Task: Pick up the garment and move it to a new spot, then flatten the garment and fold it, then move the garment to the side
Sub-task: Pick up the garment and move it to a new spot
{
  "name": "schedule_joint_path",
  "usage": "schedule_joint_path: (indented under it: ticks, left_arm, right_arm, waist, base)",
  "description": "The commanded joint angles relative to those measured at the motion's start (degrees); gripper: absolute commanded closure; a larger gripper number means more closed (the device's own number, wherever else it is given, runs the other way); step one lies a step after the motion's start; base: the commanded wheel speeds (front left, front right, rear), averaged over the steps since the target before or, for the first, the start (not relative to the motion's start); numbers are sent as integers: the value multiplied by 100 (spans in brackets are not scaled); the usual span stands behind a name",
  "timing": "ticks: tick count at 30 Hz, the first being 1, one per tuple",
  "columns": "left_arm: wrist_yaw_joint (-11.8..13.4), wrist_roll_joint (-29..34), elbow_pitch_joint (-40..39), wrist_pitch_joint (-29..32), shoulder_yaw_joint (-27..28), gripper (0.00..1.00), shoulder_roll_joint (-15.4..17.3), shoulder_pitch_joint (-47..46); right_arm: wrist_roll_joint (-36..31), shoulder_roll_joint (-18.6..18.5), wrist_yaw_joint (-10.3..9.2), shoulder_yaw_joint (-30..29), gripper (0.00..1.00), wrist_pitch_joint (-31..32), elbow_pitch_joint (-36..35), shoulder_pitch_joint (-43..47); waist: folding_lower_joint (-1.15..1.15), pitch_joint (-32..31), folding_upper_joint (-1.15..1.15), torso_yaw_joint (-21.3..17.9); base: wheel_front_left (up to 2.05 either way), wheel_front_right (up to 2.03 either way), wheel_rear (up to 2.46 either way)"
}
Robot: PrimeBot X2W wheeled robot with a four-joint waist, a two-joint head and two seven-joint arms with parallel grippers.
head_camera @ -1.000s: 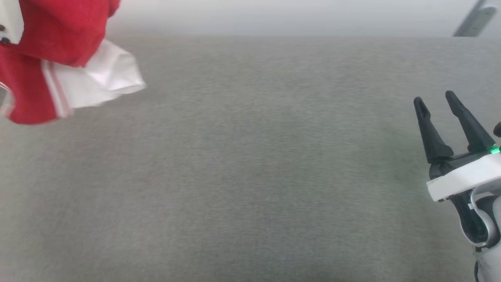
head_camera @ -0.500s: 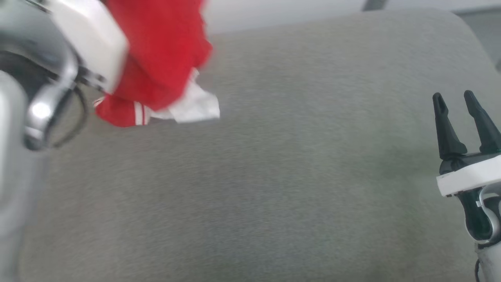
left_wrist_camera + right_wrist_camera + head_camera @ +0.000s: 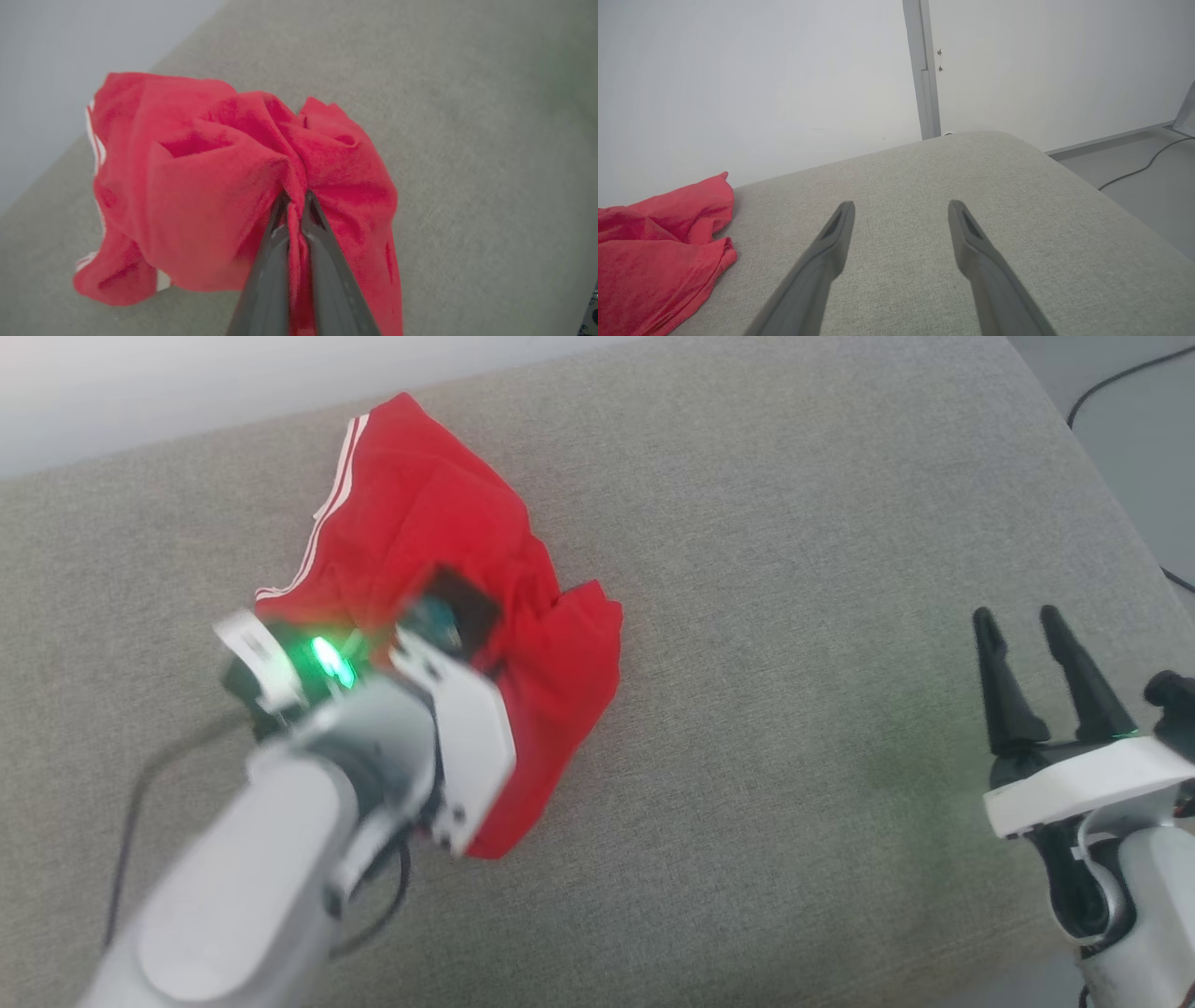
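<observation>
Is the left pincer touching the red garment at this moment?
Touching. The left wrist view shows the left pincer shut on a pinched fold of the garment, red fabric squeezed between its jaws.

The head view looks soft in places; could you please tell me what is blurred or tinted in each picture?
Head view: the left arm's pale forearm is blurred, the garment and cushion sharp, green light glowing at the wrist. Left wrist view: the left gripper and the garment look soft. Right wrist view: evenly lit, the right gripper slightly soft.
</observation>
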Motion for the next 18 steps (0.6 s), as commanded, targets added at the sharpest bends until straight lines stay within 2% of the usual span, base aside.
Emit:
schedule_joint_path:
  ticks: [1,8,16,17,18]
  left_arm:
    - [-22,-50,98,-21,-33,100,14,106]
    - [-162,-292,1124,-273,-362,100,-324,630]
    - [-397,-426,1948,-419,-711,100,-572,627]
    - [-401,-460,1991,-482,-699,65,-609,607]
    - [-413,-485,2023,-538,-683,9,-642,567]
  right_arm:
    - [39,7,0,27,0,-29,15,-45]
    - [103,-5,0,277,0,-82,169,-145]
    - [151,-87,-1,385,0,-106,263,-207]
    - [152,-90,0,389,0,-108,267,-206]
    - [151,-90,0,395,0,-104,268,-205]
  waist:
    - [0,2,0,-2]
    - [0,-67,0,82]
    - [0,-197,0,269]
    - [0,-210,0,296]
    - [0,-225,0,323]
  base:
    - [0,0,0]
    - [0,0,0]
    - [0,0,0]
    - [0,0,0]
    - [0,0,0]
